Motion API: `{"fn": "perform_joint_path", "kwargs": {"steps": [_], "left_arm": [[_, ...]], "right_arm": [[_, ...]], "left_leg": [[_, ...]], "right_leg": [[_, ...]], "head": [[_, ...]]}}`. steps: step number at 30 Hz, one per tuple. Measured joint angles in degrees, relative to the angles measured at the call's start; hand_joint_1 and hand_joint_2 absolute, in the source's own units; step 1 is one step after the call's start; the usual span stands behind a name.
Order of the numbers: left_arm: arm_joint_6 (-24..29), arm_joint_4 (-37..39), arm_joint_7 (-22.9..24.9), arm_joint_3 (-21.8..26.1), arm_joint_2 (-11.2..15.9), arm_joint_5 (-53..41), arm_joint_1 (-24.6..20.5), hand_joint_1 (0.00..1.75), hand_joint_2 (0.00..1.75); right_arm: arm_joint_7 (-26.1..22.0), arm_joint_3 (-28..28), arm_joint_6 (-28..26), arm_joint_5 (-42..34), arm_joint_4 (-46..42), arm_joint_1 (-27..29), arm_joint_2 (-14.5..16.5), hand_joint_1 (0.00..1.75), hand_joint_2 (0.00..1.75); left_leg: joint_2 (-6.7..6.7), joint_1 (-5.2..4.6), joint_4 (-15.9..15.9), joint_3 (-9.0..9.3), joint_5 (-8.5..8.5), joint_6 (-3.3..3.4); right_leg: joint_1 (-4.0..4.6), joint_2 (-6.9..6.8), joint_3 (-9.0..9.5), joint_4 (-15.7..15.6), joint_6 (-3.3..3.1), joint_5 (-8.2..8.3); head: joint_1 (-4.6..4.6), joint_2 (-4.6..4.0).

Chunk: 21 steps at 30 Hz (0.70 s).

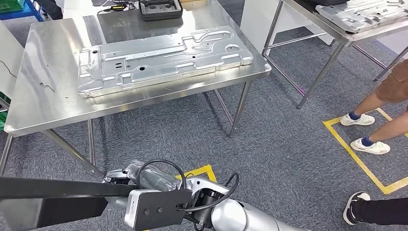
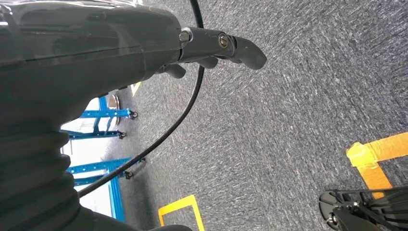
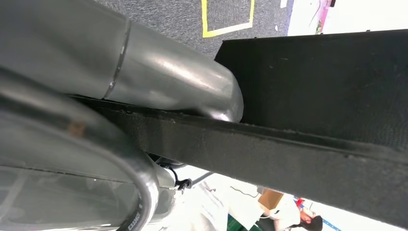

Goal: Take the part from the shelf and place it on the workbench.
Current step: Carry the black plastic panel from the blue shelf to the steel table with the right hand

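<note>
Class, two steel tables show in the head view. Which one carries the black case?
The nearer table, whose black case sits at its far edge behind a metal panel. The other table holds none.

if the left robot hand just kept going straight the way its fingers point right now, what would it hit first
Probably just the grey carpet floor. In the left wrist view, the left robot hand holds nothing, and nothing lies ahead of its fingers, though depth is hard to judge.

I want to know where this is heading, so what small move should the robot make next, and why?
Probably a step forward toward the workbench. The right hand grips the black part close to the robot's body, and open carpet lies between it and the bench. The bench's near left strip, beside the metal plate, looks bare enough to aim for.
</note>
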Motion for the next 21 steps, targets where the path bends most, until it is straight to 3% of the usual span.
{"fn": "perform_joint_path", "kwargs": {"steps": [2, 3, 4, 8, 10, 12, 13, 14, 15, 17, 18, 19, 21], "left_arm": [[-0.02, 0.00, -0.01, 0.02, 0.00, 0.08, 0.00, 0.00, 1.75], [-0.03, 0.00, -0.02, 0.03, 0.00, 0.11, -0.02, 0.00, 1.75], [-0.03, 0.00, -0.04, 0.03, 0.00, 0.15, -0.04, 0.00, 1.75], [-0.01, -0.01, -0.01, 0.03, 0.00, 0.16, -0.20, 0.00, 1.75], [-0.01, -0.02, -0.02, 0.03, 0.00, 0.14, -0.30, 0.00, 1.75], [-0.01, -0.02, -0.10, 0.04, 0.00, 0.13, -0.28, 0.00, 1.75], [-0.01, -0.02, -0.09, 0.05, 0.00, 0.13, -0.24, 0.00, 1.75], [0.00, -0.02, -0.08, 0.06, 0.00, 0.14, -0.19, 0.00, 1.75], [0.01, -0.02, -0.06, 0.07, 0.00, 0.14, -0.16, 0.00, 1.75], [0.05, -0.02, -0.05, 0.08, 0.00, 0.14, -0.14, 0.00, 1.75], [0.07, -0.02, -0.11, 0.09, 0.00, 0.14, -0.15, 0.00, 1.75], [0.10, -0.02, -0.27, 0.10, 0.00, 0.14, -0.17, 0.00, 1.75], [0.13, -0.02, -0.60, 0.13, 0.00, 0.14, -0.19, 0.00, 1.75]], "right_arm": [[0.00, 0.01, 0.00, 0.00, 0.01, -0.03, -0.02, 1.75, 0.00], [0.00, 0.03, 0.01, 0.00, 0.02, -0.07, -0.01, 1.75, 0.00], [0.01, 0.05, 0.02, 0.00, 0.02, -0.10, 0.00, 1.75, 0.00], [0.00, 0.05, 0.04, 0.01, 0.01, -0.14, 0.05, 1.75, 0.00], [-0.02, 0.05, 0.04, 0.00, -0.02, -0.21, 0.13, 1.75, 0.00], [-0.02, 0.12, 0.05, -0.01, -0.01, -0.25, 0.14, 1.75, 0.00], [-0.01, 0.17, 0.06, 0.00, 0.01, -0.24, 0.14, 1.75, 0.00], [0.00, 0.22, 0.07, 0.00, 0.02, -0.23, 0.14, 1.75, 0.00], [0.00, 0.25, 0.07, 0.00, 0.02, -0.22, 0.14, 1.75, 0.00], [-0.01, 0.26, 0.07, 0.00, 0.02, -0.23, 0.15, 1.75, 0.00], [-0.01, 0.27, 0.08, -0.01, 0.02, -0.26, 0.15, 1.75, 0.00], [-0.02, 0.27, 0.08, -0.01, 0.02, -0.28, 0.16, 1.75, 0.00], [-0.01, 0.28, 0.11, -0.02, 0.02, -0.32, 0.16, 1.75, 0.00]], "left_leg": [[-0.08, 0.31, 0.02, 0.74, -0.73, -0.69], [-0.08, 0.29, 0.10, 0.98, -1.10, -1.09], [-0.05, 0.23, 0.11, 1.10, -1.36, -1.47], [0.15, 0.35, 0.23, 1.40, -2.20, -2.61], [0.18, 0.40, 4.74, -0.60, -4.31, -2.83], [0.17, 0.29, 13.20, -5.41, -7.21, -2.83], [0.17, 0.25, 16.49, -7.66, -7.78, -2.83], [0.17, 0.23, 17.80, -9.04, -7.13, -2.79], [0.17, 0.23, 16.68, -9.30, -5.22, -2.72], [0.14, 0.21, 9.51, -7.28, 0.31, -2.45], [0.10, 0.08, 6.01, -6.08, 2.18, -2.29], [0.08, -0.06, 3.73, -5.28, 3.05, -2.09], [-0.02, -0.42, 2.58, -4.95, 2.70, -1.71]], "right_leg": [[-0.19, -0.20, 3.75, -7.49, 0.22, 3.68], [-0.09, -0.28, 5.54, -10.75, 0.12, 4.42], [0.05, -0.31, 6.62, -12.59, -0.08, 4.42], [0.24, -0.09, 7.56, -13.37, -1.64, 2.99], [0.03, -0.13, 8.16, -13.65, -2.42, 2.56], [0.20, -0.13, 8.58, -13.66, -2.97, 2.10], [0.29, -0.05, 8.82, -13.65, -3.10, 1.88], [0.37, 0.07, 9.15, -13.64, -3.15, 1.63], [0.41, 0.20, 9.62, -13.64, -3.10, 1.33], [0.41, 0.36, 10.78, -13.66, -2.81, 0.60], [0.52, 0.37, 11.21, -13.60, -2.54, 0.24], [0.61, 0.37, 11.40, -13.58, -2.23, 0.01], [0.78, 0.32, 11.39, -13.63, -1.63, -0.16]], "head": [[0.01, 0.00], [0.02, 0.00], [0.01, 0.00], [-0.10, 0.02], [-0.15, 0.01], [-0.17, 0.00], [-0.17, 0.00], [-0.17, 0.00], [-0.17, 0.00], [-0.16, 0.00], [-0.19, 0.00], [-0.23, 0.00], [-0.29, 0.00]]}}
